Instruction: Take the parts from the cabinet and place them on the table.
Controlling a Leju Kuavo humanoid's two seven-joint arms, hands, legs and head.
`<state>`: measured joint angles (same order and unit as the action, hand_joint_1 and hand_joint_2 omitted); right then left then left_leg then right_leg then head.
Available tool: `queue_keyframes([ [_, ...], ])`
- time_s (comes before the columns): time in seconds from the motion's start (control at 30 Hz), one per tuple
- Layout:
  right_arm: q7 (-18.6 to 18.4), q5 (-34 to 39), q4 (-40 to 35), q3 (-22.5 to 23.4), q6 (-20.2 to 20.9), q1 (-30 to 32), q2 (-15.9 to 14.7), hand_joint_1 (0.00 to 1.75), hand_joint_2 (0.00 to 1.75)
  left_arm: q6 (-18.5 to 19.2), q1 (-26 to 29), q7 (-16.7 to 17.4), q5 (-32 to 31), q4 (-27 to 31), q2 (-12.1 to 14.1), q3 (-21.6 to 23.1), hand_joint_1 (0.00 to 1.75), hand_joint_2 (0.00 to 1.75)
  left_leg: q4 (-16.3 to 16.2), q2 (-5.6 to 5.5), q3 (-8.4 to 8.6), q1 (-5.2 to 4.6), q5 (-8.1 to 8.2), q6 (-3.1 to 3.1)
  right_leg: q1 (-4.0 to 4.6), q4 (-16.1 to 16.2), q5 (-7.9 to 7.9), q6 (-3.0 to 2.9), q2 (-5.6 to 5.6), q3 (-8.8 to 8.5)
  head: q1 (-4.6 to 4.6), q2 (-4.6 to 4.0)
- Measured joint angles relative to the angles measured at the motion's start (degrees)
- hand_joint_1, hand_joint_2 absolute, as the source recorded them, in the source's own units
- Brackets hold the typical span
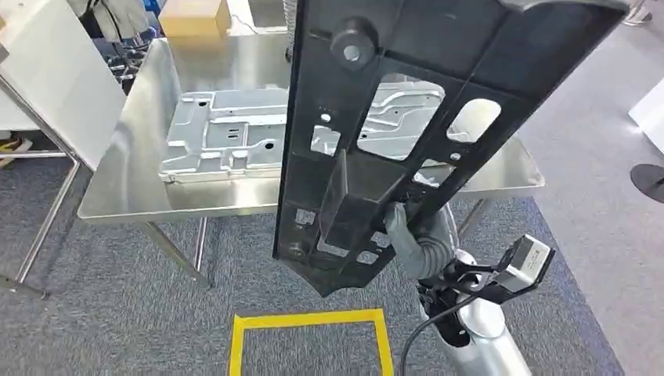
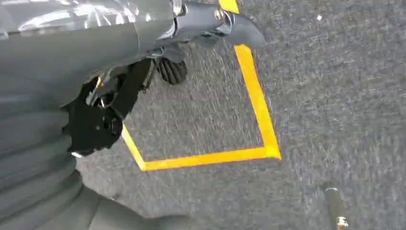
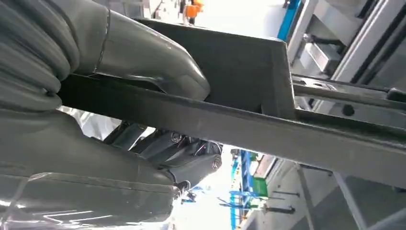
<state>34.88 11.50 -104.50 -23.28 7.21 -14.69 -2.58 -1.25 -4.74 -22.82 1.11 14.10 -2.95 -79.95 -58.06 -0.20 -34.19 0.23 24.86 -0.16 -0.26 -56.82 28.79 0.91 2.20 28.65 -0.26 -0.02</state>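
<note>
carrying toward the steel tabletop [image 1: 125,184], where a silver stamped panel [image 1: 235,133] already lies, the long black frame part [image 1: 368,141] should be lowered flat beside it, right robot hand [image 1: 411,231] gripping its lower end; left robot hand is empty.

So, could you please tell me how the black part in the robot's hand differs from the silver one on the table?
The black plastic panel is long and narrow; the silver metal panel is broader. The black plastic panel is held up, steeply tilted, by the right hand; the silver metal panel lies flat on the steel table. Both have cut-outs and holes.
</note>
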Motion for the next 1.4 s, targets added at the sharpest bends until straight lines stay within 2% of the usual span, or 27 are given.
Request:
queue_keyframes([
  [0.1,0.00,-0.11,-0.09,0.18,-0.04,0.04,0.00,1.75,1.75,0.00,0.07,0.00,0.22,0.00,-0.02,0.00,0.00,1.75,0.70,0.04,1.35,0.35,0.48,1.20,-0.05,-2.06,0.91,0.70,-0.76,0.52,0.18,0.00],
  [0.13,0.02,-0.11,-0.22,0.33,-0.04,-0.17,0.00,1.75,1.75,0.00,0.03,-0.02,0.15,0.02,0.02,0.00,0.00,1.75,0.75,0.12,1.66,0.36,0.82,1.59,-0.04,-5.43,2.40,1.02,-1.31,2.46,0.61,0.02],
  [0.2,0.04,-0.13,-0.22,0.48,0.02,0.02,0.00,1.75,1.75,0.04,0.05,-0.20,0.17,0.02,0.02,0.00,0.00,1.75,0.75,0.17,2.20,0.26,1.47,1.77,-0.25,-14.85,5.76,1.45,-1.53,8.47,0.57,0.02],
  [0.23,0.02,-0.13,-0.22,0.50,0.04,0.14,0.00,1.75,1.75,0.09,0.08,-0.26,0.18,0.02,0.02,0.00,0.00,1.75,0.73,0.17,2.57,0.22,1.90,1.72,-0.32,-18.12,6.33,1.57,-1.54,11.06,0.74,0.00],
  [0.27,0.00,-0.13,-0.15,0.50,0.04,0.21,0.00,1.75,1.75,0.11,0.11,-0.33,0.17,0.02,0.02,0.00,0.00,1.75,0.73,0.16,3.07,0.21,2.29,1.70,-0.38,-18.81,5.69,1.54,-1.58,12.37,0.72,0.00],
  [0.33,0.00,-0.13,-0.15,0.55,0.04,0.18,0.00,1.75,1.75,0.13,0.17,-0.35,0.20,0.02,0.02,0.00,0.00,1.75,0.73,0.12,4.60,0.19,3.34,1.52,-0.35,-12.77,0.43,0.99,-1.61,11.24,0.77,0.00],
  [0.4,0.02,-0.13,-0.15,0.68,0.11,0.16,0.00,1.75,1.75,0.20,0.14,-0.35,0.17,0.02,0.00,0.00,0.00,1.75,0.85,0.14,6.15,0.09,4.52,1.19,0.17,-2.60,-6.78,-0.22,-1.99,8.07,0.85,0.00],
  [0.47,-0.02,-0.15,-0.05,0.74,0.13,0.19,0.00,1.75,1.75,0.20,0.04,-0.33,0.18,0.02,-0.11,0.00,0.00,1.75,0.98,0.19,6.35,-0.02,5.04,0.48,0.68,-1.22,-4.47,-0.70,-2.12,8.04,0.78,0.00],
  [0.5,0.02,-0.26,-0.09,0.81,0.11,0.30,0.00,1.75,1.75,0.20,-0.04,-0.33,0.15,0.04,-0.02,0.07,0.00,1.75,1.20,0.35,6.67,-0.08,5.17,0.19,0.66,-1.04,-5.62,-0.90,-2.16,7.95,0.90,0.00],
  [0.6,0.06,-0.31,-0.13,0.96,0.04,0.40,0.07,1.75,1.75,0.24,-0.18,-0.26,0.17,0.07,0.20,0.17,0.00,1.75,-1.88,0.37,6.49,-0.05,5.08,-0.55,0.07,-0.04,-4.87,-1.64,-1.82,5.63,0.92,0.00],
  [0.63,0.11,-0.35,-0.15,0.96,0.04,0.30,0.13,1.75,1.75,0.26,-0.22,-0.22,0.17,0.07,0.17,0.26,0.00,1.75,-5.26,0.30,4.69,-0.02,5.42,-0.86,-0.02,0.14,-4.53,-2.14,-1.87,4.99,0.35,0.00],
  [0.7,0.11,-0.44,-0.13,0.94,0.09,0.49,0.28,1.75,1.75,0.28,-0.22,-0.15,0.15,0.07,0.20,0.44,0.00,1.75,-13.56,0.26,-0.88,0.29,8.89,-1.54,-0.01,0.17,-3.64,-2.38,-1.79,4.19,0.31,0.02],
  [0.73,0.09,-0.48,-0.13,0.96,0.09,0.65,0.28,1.75,1.75,0.28,-0.22,-0.15,0.15,0.07,0.22,0.48,0.00,1.75,-16.38,0.26,-3.17,0.38,10.78,-1.84,-0.02,0.15,-3.17,-2.36,-1.73,3.78,0.39,0.00],
  [0.77,0.07,-0.48,-0.11,0.96,0.07,0.85,0.28,1.75,1.75,0.28,-0.12,-0.17,0.15,0.07,0.22,0.52,0.00,1.75,-17.31,0.27,-4.77,0.52,11.37,-2.08,-0.05,0.14,-2.66,-2.27,-1.55,3.17,0.28,0.00],
  [0.8,0.07,-0.48,-0.11,0.96,0.04,0.91,0.28,1.75,1.75,0.28,0.02,-0.17,0.15,0.07,0.22,0.55,0.00,1.75,-15.86,0.28,-5.03,0.63,10.51,-2.16,-0.11,0.12,-2.16,-2.15,-1.38,2.52,0.37,0.00],
  [0.83,0.07,-0.48,-0.11,0.96,0.04,0.94,0.28,1.75,1.75,0.28,0.10,-0.15,0.17,0.07,0.26,0.57,0.00,1.75,-12.63,0.29,-4.45,0.78,8.21,-2.22,-0.18,0.08,-1.60,-1.99,-1.25,1.79,0.31,0.00],
  [0.9,0.09,-0.48,-0.11,0.96,0.07,0.96,0.28,1.75,1.75,0.33,0.18,-0.15,0.17,0.07,0.28,0.59,0.00,1.75,-3.46,0.34,-2.06,1.02,0.59,-2.11,-0.25,0.03,-0.26,-1.51,-1.22,0.10,0.33,0.00],
  [0.93,0.11,-0.48,-0.07,0.96,0.07,0.97,0.28,1.75,1.75,0.33,0.35,-0.15,0.17,0.07,0.28,0.59,0.00,1.75,-0.34,0.42,-2.05,0.89,-1.78,-1.89,-0.02,-0.43,0.42,-1.09,-1.22,-0.25,0.17,0.00],
  [0.97,0.15,-0.52,0.00,0.96,0.09,1.17,0.28,1.75,1.75,0.37,0.29,-0.11,0.15,0.07,0.31,0.63,0.00,1.75,-0.70,0.50,-1.91,0.69,0.40,-1.03,-0.01,-0.38,0.83,-0.72,-1.06,-0.24,0.18,0.00],
  [1.0,0.06,-0.59,0.02,0.96,0.09,1.25,0.28,1.75,1.75,0.39,0.21,-0.07,0.11,0.07,0.33,0.72,0.00,1.75,-0.75,0.44,-1.55,0.52,-0.92,-0.66,-0.05,-0.28,1.24,-0.23,-1.07,-0.38,0.20,0.00],
  [1.07,0.11,-0.59,0.04,1.01,0.11,1.33,0.28,1.75,1.75,0.37,0.15,-0.07,0.24,0.07,0.37,0.76,0.00,1.75,-0.54,0.37,-1.05,0.50,-0.29,0.23,-0.08,-0.65,1.29,0.29,-1.15,-0.99,0.20,0.00],
  [1.13,0.20,-0.88,0.02,1.01,0.07,1.28,0.28,1.75,1.75,0.39,0.13,-0.07,0.17,0.07,0.37,0.81,0.00,1.75,0.08,0.36,0.15,0.73,0.01,0.86,-0.29,-4.94,1.52,0.65,-1.53,1.11,0.42,0.00],
  [1.23,0.15,-2.42,0.02,1.03,-0.43,1.73,0.28,1.75,1.75,0.37,0.09,-0.17,0.15,0.07,0.46,0.81,0.00,1.75,0.13,0.38,1.06,0.64,1.12,1.28,-0.47,-17.07,6.33,1.32,-1.59,9.65,0.55,0.00],
  [1.27,0.02,-3.30,0.02,1.01,-0.92,2.03,0.28,1.75,1.75,0.35,0.13,-0.17,0.15,0.07,0.48,0.81,0.00,1.75,0.13,0.33,1.64,0.61,1.61,1.24,-0.48,-18.81,7.15,1.34,-1.61,11.60,0.50,0.00],
  [1.3,0.00,-4.33,0.00,1.01,-1.58,2.26,0.28,1.75,1.75,0.26,0.18,-0.17,0.18,0.07,0.48,0.81,0.00,1.75,0.13,0.23,2.30,0.59,2.10,1.20,-0.47,-17.95,6.36,1.23,-1.63,12.11,0.53,0.00],
  [1.33,-0.02,-5.45,-0.26,1.01,-2.43,2.50,0.28,1.75,1.75,0.02,0.20,-0.17,0.17,0.07,0.48,0.79,0.00,1.75,0.14,0.13,3.01,0.54,2.62,1.12,-0.46,-15.36,4.43,1.05,-1.66,11.72,0.55,0.00],
  [1.4,-0.04,-6.82,-1.20,1.01,-3.45,2.67,0.28,1.75,1.75,-0.11,0.21,-0.15,0.17,0.07,0.44,0.76,0.00,1.75,0.19,0.07,4.72,0.37,3.77,0.87,-0.09,-6.04,-2.78,0.03,-1.69,9.14,0.63,0.00],
])
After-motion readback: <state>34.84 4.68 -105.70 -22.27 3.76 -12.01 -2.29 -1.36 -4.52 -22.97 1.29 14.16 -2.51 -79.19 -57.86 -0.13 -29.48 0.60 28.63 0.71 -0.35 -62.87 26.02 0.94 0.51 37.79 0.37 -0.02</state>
